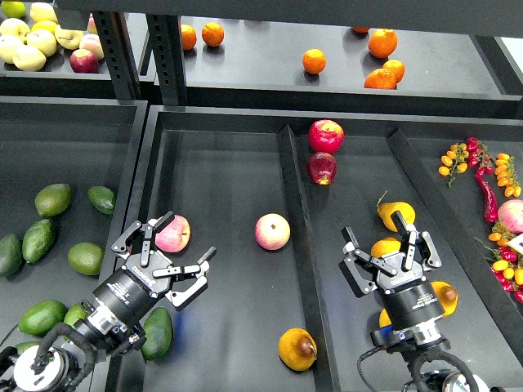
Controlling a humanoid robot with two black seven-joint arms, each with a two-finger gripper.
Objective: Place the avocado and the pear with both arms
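The dark green, elongated avocado (158, 333) lies in the left compartment of the black tray (221, 163), beside my left forearm, which partly covers it. The orange-yellow pear (297, 349) with a brown blotch lies at the front of the same compartment, against the divider. My left gripper (176, 247) is open and empty, just beside a pink apple (173, 233). My right gripper (386, 238) is open over the right compartment, with an orange-yellow fruit (386, 247) showing between its fingers.
A pink-yellow apple (272, 231) lies mid-tray. Two red apples (325, 135) lie at the back of the right compartment. A yellow long-stemmed pear (395, 212) sits just beyond my right gripper. Lighter green avocados (52, 199) fill the left bin. Oranges (314, 60) sit on the back shelf. Chillies (487, 194) lie far right.
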